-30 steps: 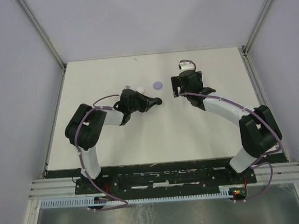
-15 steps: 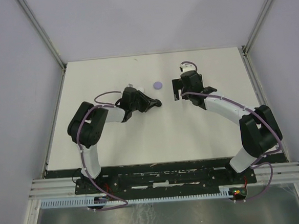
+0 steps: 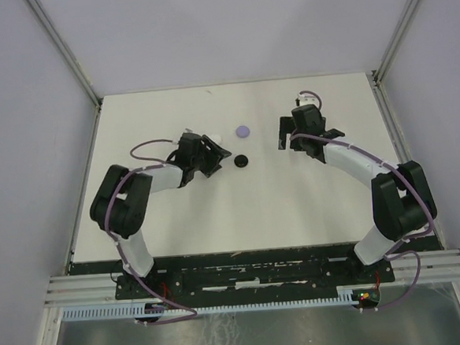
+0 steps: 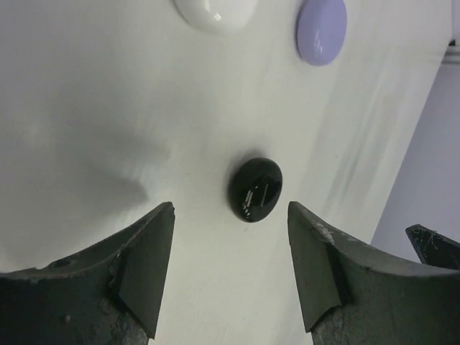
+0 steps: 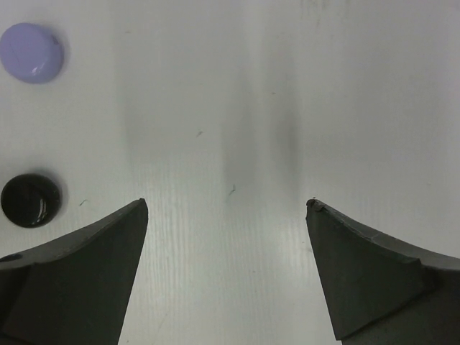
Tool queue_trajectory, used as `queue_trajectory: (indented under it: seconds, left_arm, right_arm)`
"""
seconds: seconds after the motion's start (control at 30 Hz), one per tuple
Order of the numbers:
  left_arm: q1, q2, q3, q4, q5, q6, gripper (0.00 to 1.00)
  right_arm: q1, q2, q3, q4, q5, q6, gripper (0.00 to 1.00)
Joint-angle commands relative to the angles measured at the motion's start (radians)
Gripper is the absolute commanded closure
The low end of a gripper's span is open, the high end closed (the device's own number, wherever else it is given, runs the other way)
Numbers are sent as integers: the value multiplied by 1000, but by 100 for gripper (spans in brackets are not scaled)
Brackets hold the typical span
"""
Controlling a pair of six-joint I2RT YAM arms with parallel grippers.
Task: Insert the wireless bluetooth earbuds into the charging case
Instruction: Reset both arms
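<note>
Hovering over the white tabletop (image 3: 296,207), the left gripper (image 4: 230,214) holds its fingers wide apart and empty. The glossy black round charging case (image 4: 255,189) lies flat just beyond the tips, touching neither. A white rounded puck (image 4: 215,13) and a lilac puck (image 4: 321,30) lie farther out, while the right gripper (image 5: 226,205) gapes even wider, gripping nothing.

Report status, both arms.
Both open, empty: left gripper, right gripper. Ahead of left gripper, black puck, untouched. Nothing between them.
</note>
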Motion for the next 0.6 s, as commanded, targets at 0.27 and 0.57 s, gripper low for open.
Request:
queue_trajectory:
  seconds: [0.27,0.57]
  left_arm:
    - [223,-646,-217,-330,-594,172,1]
    - [316,-769,-304,-350,-581,168,1]
  right_arm:
    - [-41,-7,175,-327,456,322,0]
    - [-47,-34,166,-418,586,430,0]
